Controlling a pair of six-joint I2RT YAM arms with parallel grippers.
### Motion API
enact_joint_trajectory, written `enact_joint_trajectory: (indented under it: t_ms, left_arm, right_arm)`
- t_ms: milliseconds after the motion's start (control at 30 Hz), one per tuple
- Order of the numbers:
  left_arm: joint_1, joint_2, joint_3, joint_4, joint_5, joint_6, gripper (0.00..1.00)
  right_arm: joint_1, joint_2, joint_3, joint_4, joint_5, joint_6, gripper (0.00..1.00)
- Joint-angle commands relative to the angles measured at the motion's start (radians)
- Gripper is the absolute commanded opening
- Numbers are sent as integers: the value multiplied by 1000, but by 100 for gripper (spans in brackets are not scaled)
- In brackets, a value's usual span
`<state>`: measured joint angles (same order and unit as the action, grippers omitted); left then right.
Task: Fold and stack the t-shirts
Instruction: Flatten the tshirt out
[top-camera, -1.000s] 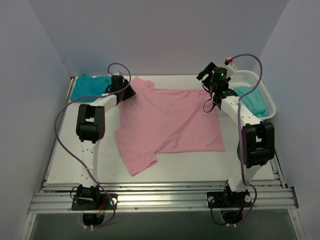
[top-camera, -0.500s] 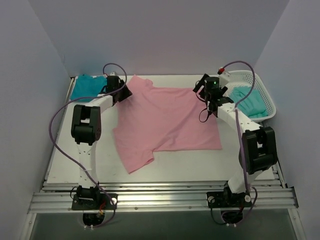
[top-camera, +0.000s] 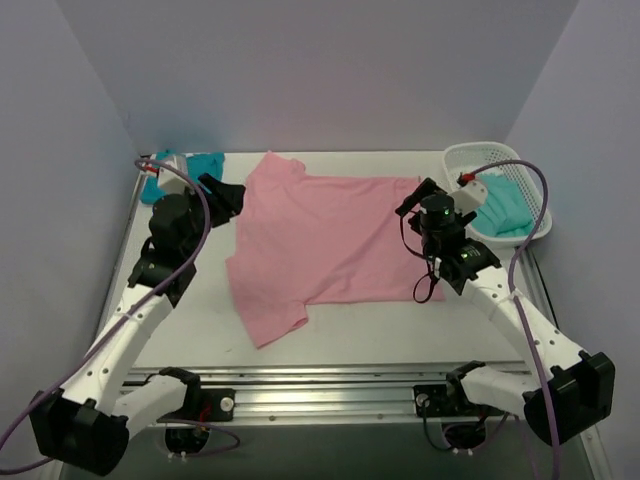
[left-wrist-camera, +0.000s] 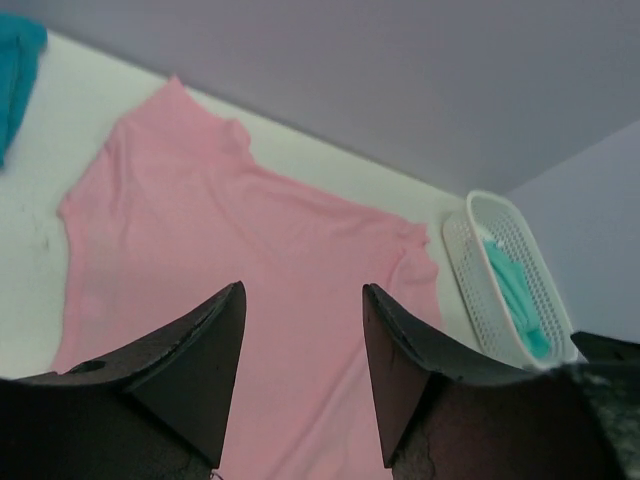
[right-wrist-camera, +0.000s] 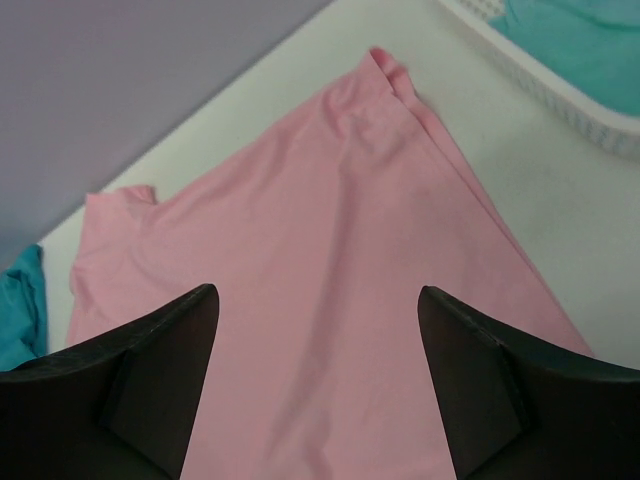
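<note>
The light pink t-shirt (top-camera: 330, 240) lies spread flat across the middle of the table, one sleeve pointing toward the near left. My left gripper (top-camera: 230, 194) hovers open just off its left shoulder, holding nothing; in the left wrist view its gripper (left-wrist-camera: 304, 290) looks across the pink t-shirt (left-wrist-camera: 250, 230). My right gripper (top-camera: 412, 200) is open over the shirt's right edge, and the right wrist view shows the gripper (right-wrist-camera: 317, 292) above bare pink cloth (right-wrist-camera: 330, 200). A deep teal t-shirt (top-camera: 205, 162) sits at the back left corner. A mint-teal t-shirt (top-camera: 500, 208) lies in the basket.
The white mesh basket (top-camera: 455, 160) stands at the back right, close to my right arm; it also shows in the left wrist view as a basket (left-wrist-camera: 470, 260). Grey walls close the table on three sides. Bare table (top-camera: 400, 330) lies in front of the pink shirt.
Both arms have drawn back from the shirt's far shoulders toward the near side. The left jaws have opened wider. The pink shirt shifted slightly left and now lies still.
</note>
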<state>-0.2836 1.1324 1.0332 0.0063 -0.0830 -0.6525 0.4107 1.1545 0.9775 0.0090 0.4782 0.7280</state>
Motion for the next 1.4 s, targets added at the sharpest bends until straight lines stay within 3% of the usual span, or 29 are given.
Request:
enact_joint_trajectory:
  t_ms: [0, 67, 233, 400, 500, 733, 833, 867, 900, 933, 1000, 1133, 1367]
  left_arm:
    - [-119, -104, -212, -155, -176, -56, 59]
    - [-211, -227, -312, -244, -256, -102, 59]
    - [-275, -474, -505, -339, -357, -254, 59]
    - [-282, -540, -636, -364, -376, -315, 59]
    - [-282, -482, -662, -287, -337, -322, 59]
    - [-299, -183, -734, 33, -282, -345, 58]
    - [-308, -88, -745, 121, -274, -352, 58]
    - [-308, -73, -751, 141, -271, -352, 58]
    - [-310, -62, -754, 171, -271, -352, 58]
    - [-312, -48, -757, 185, -270, -351, 58]
    - [-316, -46, -757, 199, -273, -351, 58]
    - [-322, -43, -746, 199, -290, -345, 58]
    - [-322, -48, -728, 179, -259, -355, 58]
  right_arm:
    - [61, -60, -110, -193, 79, 138, 76]
    - [97, -91, -146, -297, 141, 225, 76]
    - [128, -226, -255, -531, 229, 402, 77]
    - [128, -386, -316, -691, 292, 585, 80]
    - [126, -362, -327, -750, 326, 712, 85]
    - [108, -161, -390, -578, 264, 714, 88]
    - [4, -177, -473, -373, 119, 564, 87]
    - [-47, -205, -499, -315, 59, 445, 87]
    - [-150, -220, -525, -222, 1, 403, 88]
    - [-203, -237, -569, -175, -107, 349, 88]
    - [-306, -283, -594, -153, -147, 294, 88]
    - [-383, -288, -600, -126, -194, 242, 89]
    - [-406, -119, -641, 75, -453, 235, 87]
